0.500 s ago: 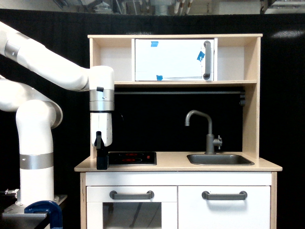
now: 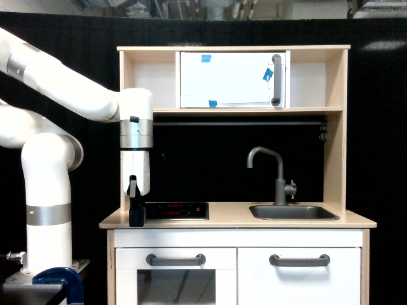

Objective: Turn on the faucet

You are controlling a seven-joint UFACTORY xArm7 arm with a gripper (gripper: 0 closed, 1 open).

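Note:
The faucet (image 2: 278, 173) is a slim grey tap with a gooseneck spout, standing behind the sink (image 2: 293, 212) on the exterior view's right of the toy kitchen counter. A small knob (image 2: 291, 189) sticks out of its post on the right side. My gripper (image 2: 136, 219) hangs straight down at the counter's left end, beside the black hob (image 2: 176, 210), far from the faucet. Its dark fingers appear as one block just above the countertop, and I cannot tell whether they are open or shut. Nothing shows between them.
A white microwave-style cabinet (image 2: 232, 79) with a grey handle sits on the upper shelf. Wooden side posts (image 2: 338, 130) frame the counter, and a dark rail (image 2: 241, 123) runs under the shelf. Two grey bar handles (image 2: 176, 259) front the lower doors.
The wrist and gripper have shifted very slightly; otherwise nothing has visibly changed.

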